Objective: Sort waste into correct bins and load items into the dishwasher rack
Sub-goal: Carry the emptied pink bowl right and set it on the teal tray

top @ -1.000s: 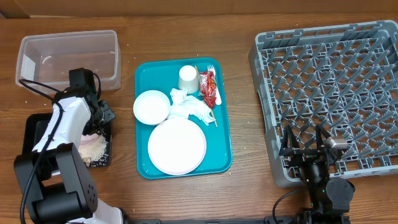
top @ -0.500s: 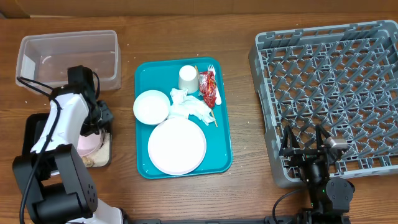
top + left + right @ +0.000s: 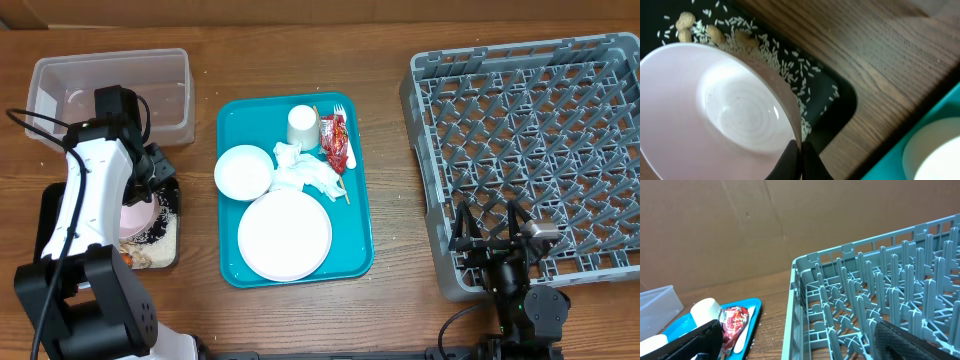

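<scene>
Right now I'm pinching the small white bowl by its rim in the closed left jaws, tilting it over the black tray. The dishwasher rack is lying far right, across the teal tray, nearer the right jaws, which are gaping wide and holding nothing.

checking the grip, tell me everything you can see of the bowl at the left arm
The bowl is small, round and white with a pinkish cast, smooth and glossy, empty but for faint specks. It is tilted over the black tray, where rice and peanuts lie beside it. The left gripper is shut on its rim, pinching the wall from both sides. Whether it touches the tray is unclear.
</scene>
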### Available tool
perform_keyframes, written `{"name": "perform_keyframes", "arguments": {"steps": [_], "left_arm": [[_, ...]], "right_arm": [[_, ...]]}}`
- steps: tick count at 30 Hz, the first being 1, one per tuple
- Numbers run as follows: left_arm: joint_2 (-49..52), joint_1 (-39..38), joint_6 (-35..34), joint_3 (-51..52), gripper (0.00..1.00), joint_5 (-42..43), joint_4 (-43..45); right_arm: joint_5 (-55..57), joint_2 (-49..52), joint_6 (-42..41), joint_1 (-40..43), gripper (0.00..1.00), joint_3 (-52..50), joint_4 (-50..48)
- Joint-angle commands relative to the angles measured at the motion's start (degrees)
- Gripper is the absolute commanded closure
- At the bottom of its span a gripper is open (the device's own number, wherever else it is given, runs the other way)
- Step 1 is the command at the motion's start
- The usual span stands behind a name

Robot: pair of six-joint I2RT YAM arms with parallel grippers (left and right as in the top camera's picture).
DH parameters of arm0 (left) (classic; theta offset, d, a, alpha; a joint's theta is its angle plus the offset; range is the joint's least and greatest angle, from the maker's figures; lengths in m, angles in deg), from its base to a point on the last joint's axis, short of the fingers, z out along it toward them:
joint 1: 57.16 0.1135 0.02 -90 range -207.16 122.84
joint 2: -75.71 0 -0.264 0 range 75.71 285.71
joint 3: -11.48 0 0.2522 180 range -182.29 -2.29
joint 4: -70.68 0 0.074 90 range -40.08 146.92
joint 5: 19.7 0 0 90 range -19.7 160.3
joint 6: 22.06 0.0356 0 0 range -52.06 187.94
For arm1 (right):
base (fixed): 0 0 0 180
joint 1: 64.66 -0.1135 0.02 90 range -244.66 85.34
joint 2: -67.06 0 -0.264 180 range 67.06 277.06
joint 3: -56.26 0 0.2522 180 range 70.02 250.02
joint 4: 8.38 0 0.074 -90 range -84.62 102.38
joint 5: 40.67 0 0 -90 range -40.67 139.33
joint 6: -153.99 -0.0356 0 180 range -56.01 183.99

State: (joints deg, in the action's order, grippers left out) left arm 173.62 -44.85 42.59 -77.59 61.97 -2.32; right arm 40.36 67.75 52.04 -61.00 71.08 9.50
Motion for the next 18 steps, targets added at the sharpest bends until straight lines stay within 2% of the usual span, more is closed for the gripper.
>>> {"name": "perform_keyframes", "arguments": {"steps": [1,2,4,6,8,11,13,18], "left_arm": [[-4.7,-0.3,-2.2,-2.3,0.96,1.7,-0.9],[-5.8,-0.4,-2.1,-2.3,0.96,-0.9,1.6],[-5.8,-0.1,-1.4,-3.8,0.96,2.1,-0.2],[-5.9,1.0,0.5,-6.1,0.96,11.2,-4.3],[-6.4,2.3,5.5,-8.0,0.96,24.2,-4.3],[-6.5,4.2,7.4,-10.8,0.96,38.0,-4.6],[-6.5,5.1,7.4,-12.0,0.96,43.8,-4.3],[-6.5,4.4,7.3,-12.9,0.96,51.3,0.3]], "right_arm": [[0.4,-0.5,0.2,0.2,0.00,-0.6,-0.2],[0.4,-0.5,0.2,0.2,0.00,-0.6,-0.2],[0.4,-0.5,0.2,0.2,0.00,-0.6,-0.2],[0.4,-0.5,0.2,0.2,0.00,-0.6,-0.2],[0.4,-0.5,0.2,0.2,0.00,-0.6,-0.2],[0.4,-0.5,0.2,0.2,0.00,-0.6,-0.2],[0.4,-0.5,0.2,0.2,0.00,-0.6,-0.2],[0.4,-0.5,0.2,0.2,0.00,-0.6,-0.2]]}}
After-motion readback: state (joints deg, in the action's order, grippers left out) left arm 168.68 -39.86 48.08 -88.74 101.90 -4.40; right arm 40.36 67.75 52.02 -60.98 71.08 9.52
